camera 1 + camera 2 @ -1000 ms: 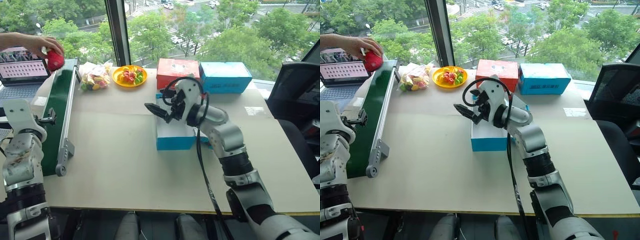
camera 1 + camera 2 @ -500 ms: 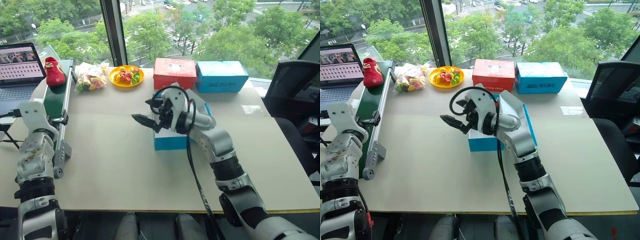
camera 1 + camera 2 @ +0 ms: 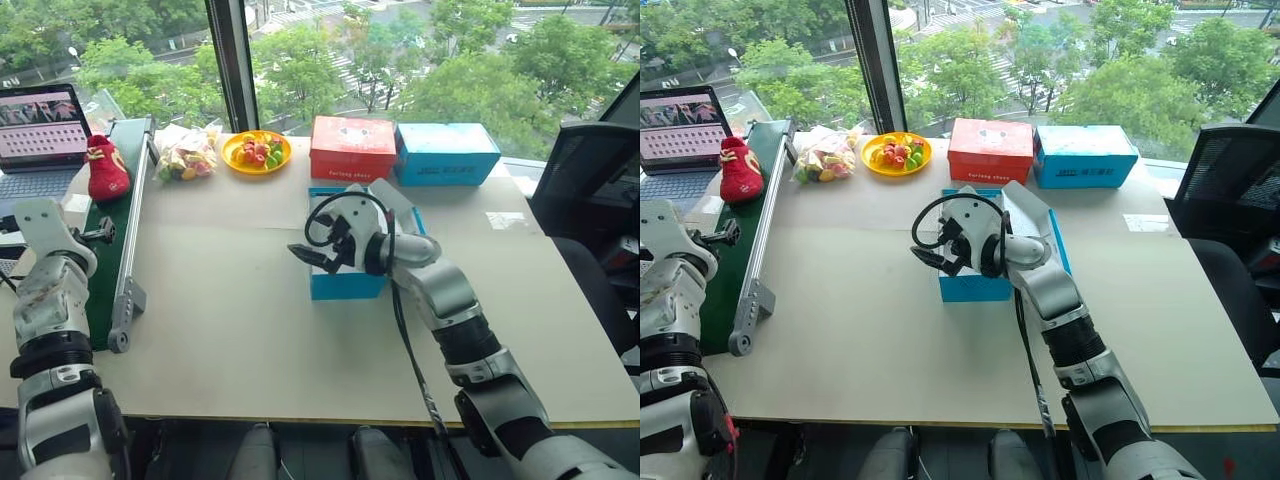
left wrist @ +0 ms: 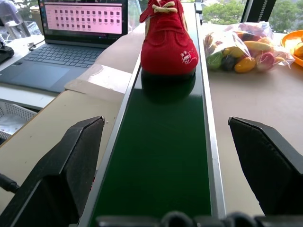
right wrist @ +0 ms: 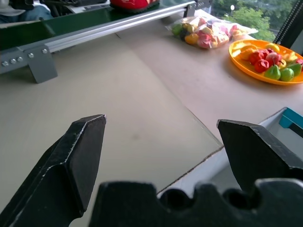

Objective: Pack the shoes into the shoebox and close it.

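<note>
I've got one red shoe [image 4: 168, 40] sitting upright on the green conveyor belt [image 4: 161, 156] at the desk's [image 3: 230, 330] left edge, toward the far end. My left claw [image 4: 170, 156] is lined up along the belt, fingers spread wide, nothing in them. My right claw [image 3: 305, 256] hangs wide open and empty over the near left corner of the open blue shoebox [image 3: 345, 285], mid-desk.
</note>
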Robot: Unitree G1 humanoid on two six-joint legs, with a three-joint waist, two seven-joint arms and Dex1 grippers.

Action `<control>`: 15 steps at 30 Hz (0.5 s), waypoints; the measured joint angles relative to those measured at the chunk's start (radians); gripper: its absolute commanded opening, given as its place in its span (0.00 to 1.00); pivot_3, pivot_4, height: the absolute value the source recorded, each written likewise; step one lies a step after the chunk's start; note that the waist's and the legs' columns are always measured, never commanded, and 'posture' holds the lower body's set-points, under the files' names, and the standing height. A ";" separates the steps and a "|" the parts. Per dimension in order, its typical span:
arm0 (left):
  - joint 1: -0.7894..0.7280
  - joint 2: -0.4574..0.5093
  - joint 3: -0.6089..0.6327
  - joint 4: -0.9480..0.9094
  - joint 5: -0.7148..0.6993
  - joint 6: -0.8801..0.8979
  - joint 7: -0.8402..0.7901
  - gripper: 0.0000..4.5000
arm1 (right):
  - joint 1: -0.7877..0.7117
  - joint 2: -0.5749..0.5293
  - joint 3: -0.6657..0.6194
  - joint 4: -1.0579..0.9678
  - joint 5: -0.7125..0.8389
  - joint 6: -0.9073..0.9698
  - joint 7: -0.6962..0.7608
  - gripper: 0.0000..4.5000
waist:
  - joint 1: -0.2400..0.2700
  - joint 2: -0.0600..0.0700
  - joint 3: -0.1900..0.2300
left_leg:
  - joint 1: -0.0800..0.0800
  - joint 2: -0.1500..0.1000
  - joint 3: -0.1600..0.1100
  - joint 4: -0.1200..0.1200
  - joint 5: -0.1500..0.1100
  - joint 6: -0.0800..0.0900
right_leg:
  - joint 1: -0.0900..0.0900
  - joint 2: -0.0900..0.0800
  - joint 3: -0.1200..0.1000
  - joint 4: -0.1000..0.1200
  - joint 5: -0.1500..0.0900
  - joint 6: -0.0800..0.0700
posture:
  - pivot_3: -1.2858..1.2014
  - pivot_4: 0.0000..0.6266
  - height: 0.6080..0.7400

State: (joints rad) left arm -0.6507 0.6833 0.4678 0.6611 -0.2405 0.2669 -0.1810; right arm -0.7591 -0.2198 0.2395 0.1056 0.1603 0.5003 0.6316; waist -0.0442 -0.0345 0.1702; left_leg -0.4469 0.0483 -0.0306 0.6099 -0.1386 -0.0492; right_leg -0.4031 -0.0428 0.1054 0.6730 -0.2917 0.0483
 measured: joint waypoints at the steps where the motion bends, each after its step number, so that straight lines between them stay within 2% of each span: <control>1: -0.009 0.002 -0.004 0.010 0.004 -0.009 -0.001 1.00 | 0.000 0.004 0.000 0.003 0.000 -0.003 -0.003 1.00 | -0.001 0.000 0.000 | 0.000 0.000 0.000 0.000 0.000 0.000 | 0.000 0.000 0.000 0.000 0.000 0.000 | 0.52 0.24 0.99; 15: -0.085 0.036 -0.035 0.241 0.046 -0.132 0.014 1.00 | 0.000 0.014 -0.007 0.019 -0.001 -0.015 -0.005 1.00 | 0.000 0.000 0.000 | 0.000 0.000 0.000 0.000 0.000 0.000 | 0.000 0.000 0.000 0.000 0.000 0.000 | 0.52 0.24 0.99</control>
State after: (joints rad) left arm -0.7354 0.7192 0.4329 0.9025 -0.1943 0.1353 -0.1671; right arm -0.7591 -0.2056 0.2321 0.1246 0.1597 0.4850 0.6269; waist -0.0439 -0.0345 0.1701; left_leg -0.4470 0.0483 -0.0306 0.6100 -0.1386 -0.0492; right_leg -0.4032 -0.0429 0.1050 0.6734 -0.2917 0.0483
